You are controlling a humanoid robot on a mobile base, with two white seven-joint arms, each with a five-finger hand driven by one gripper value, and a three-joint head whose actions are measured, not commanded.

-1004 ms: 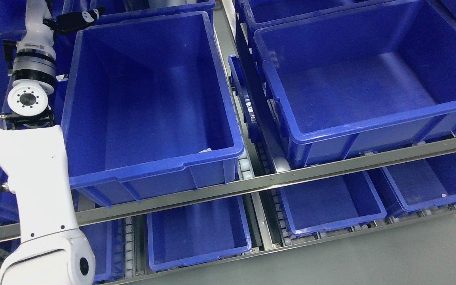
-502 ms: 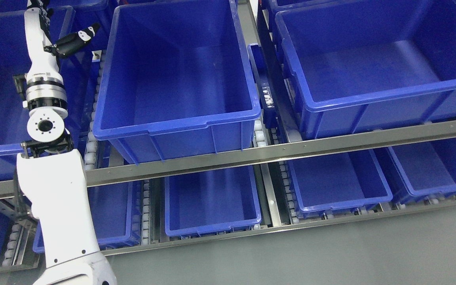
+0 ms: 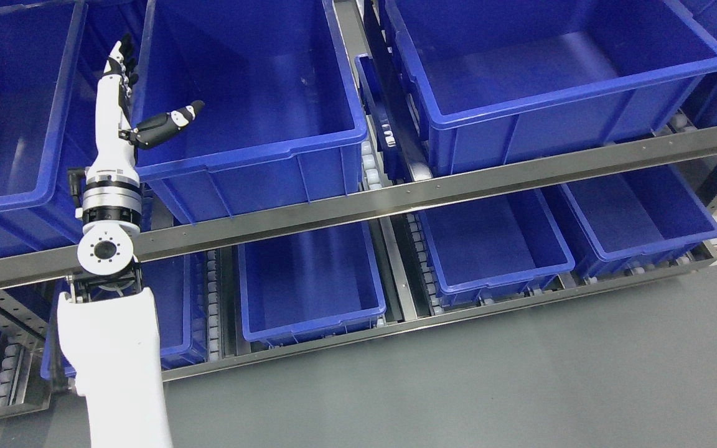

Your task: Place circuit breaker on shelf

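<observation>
Left hand [image 3: 123,93]: arm comes up from bottom left; fingers straight and extended, thumb [image 3: 168,121] stuck out sideways over the front-left corner of the mid bin. Holds nothing.
Right hand: not in frame.
Circuit breaker: not visible anywhere. Bin floors that show look bare; can't tell if it sits hidden behind a bin wall or is off-camera.
Task status (judgement): with the hand empty and raised at shelf level, either the drop is done or the breaker isn't picked yet; frame alone doesn't settle it.
Handling (judgement, unseen item): a breaker is typ. a small rigid plastic block, light to moderate wt, smooth sides so a bit slippery, lever the weak spot. Best taken across the two flat side faces, not by the lever; set down, don't drop.
Mid bin [image 3: 253,158]: upper tier, deep, blue moulded plastic, rolled rim, ribbed front, glossy scuffed floor.
Right bin [image 3: 551,81]: same type, beside it, well apart from the hand.
Left bin [image 3: 16,205]: same type, partly cut by the frame edge; hand rises between it and the mid bin.
Lower bins [image 3: 309,323]: shallower blue trays on the tier below.
Shelf rail [image 3: 396,199]: brushed metal bar w/ rivets across the front, slightly tilted in view.
Rollers [image 3: 369,171]: white wheel tracks between bins, so bins likely slide easily.
Floor [image 3: 489,386]: flat grey, matte.
Arm shell: smooth white, w/ a metal-and-black wrist joint [image 3: 104,249].
</observation>
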